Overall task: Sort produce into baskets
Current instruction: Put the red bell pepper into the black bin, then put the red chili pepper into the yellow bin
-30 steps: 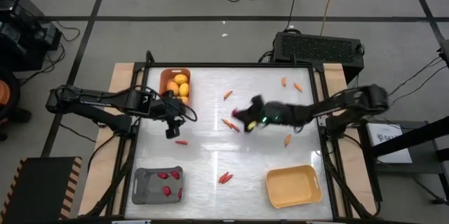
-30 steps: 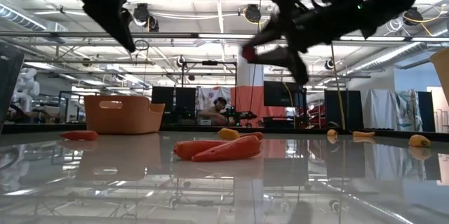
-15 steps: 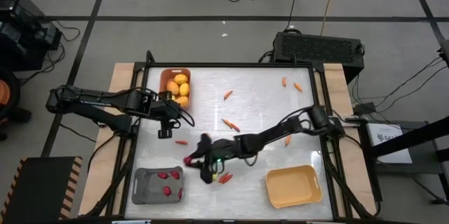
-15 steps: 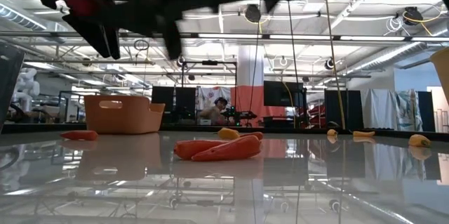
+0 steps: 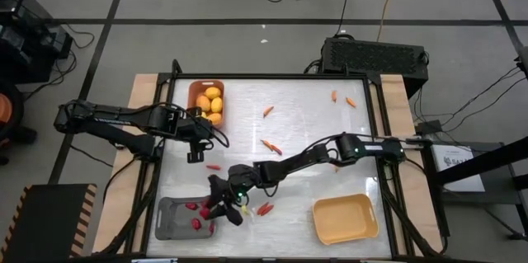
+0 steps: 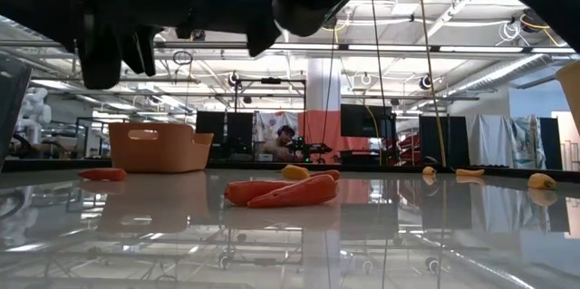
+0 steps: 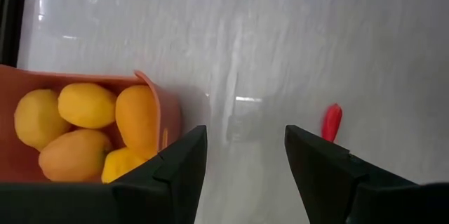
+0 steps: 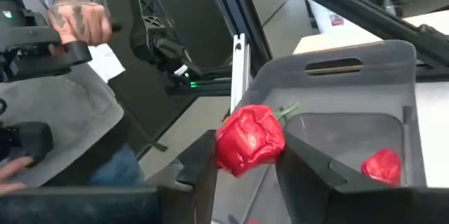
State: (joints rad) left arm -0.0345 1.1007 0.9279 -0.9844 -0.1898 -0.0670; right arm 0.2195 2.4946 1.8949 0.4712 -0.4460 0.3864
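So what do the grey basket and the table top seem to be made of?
The grey basket looks like matte moulded plastic: smooth thin walls, rounded corners and a cut-out handle slot. The table top seems a glossy hard sheet, perhaps laminate, since it mirrors the produce and ceiling lights.

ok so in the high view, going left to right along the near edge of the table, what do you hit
grey tray holding red pieces → right gripper, shut on a red piece over the tray's right rim → loose pair of red-orange pieces on the table → yellow tray
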